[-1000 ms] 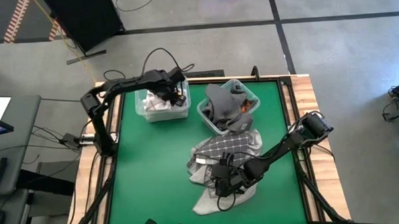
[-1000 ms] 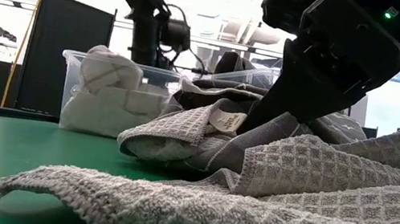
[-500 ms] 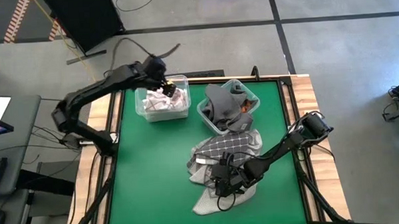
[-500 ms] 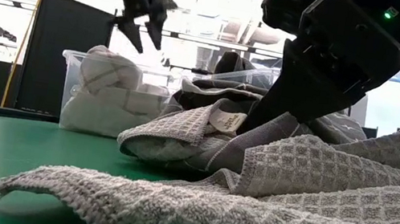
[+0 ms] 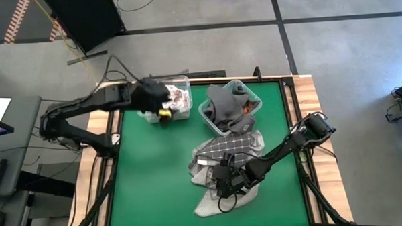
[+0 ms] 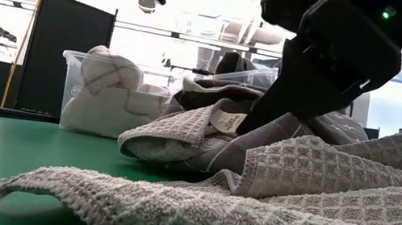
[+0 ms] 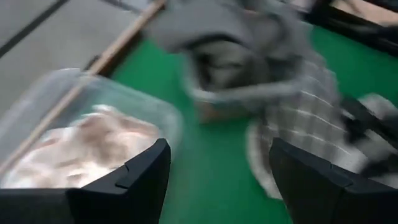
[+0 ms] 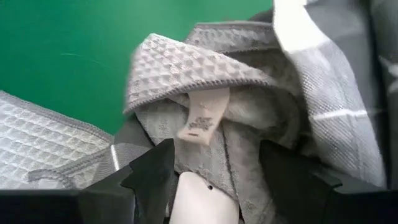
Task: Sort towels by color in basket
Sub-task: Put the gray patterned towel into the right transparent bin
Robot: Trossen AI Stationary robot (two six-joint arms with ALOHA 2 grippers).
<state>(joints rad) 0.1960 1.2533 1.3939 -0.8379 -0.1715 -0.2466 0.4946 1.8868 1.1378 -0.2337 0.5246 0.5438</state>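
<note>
White towels (image 5: 162, 107) are already binned and dark ones (image 5: 226, 107) beside them; grey towels (image 5: 224, 167) are left near the counter's front edge. Left gripper (image 5: 162, 112) jaws are spread, empty; right gripper (image 5: 225, 186) jaws are spread over the pile.

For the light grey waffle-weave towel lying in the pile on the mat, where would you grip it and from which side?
Judging by its pose, grip the raised fold of the light grey waffle towel just above its sewn label, coming straight down from above. That edge stands proud of the checked towel under it, so it should lift free alone. The right claw is open right beside that fold; the left claw is near the clear bin.
</note>
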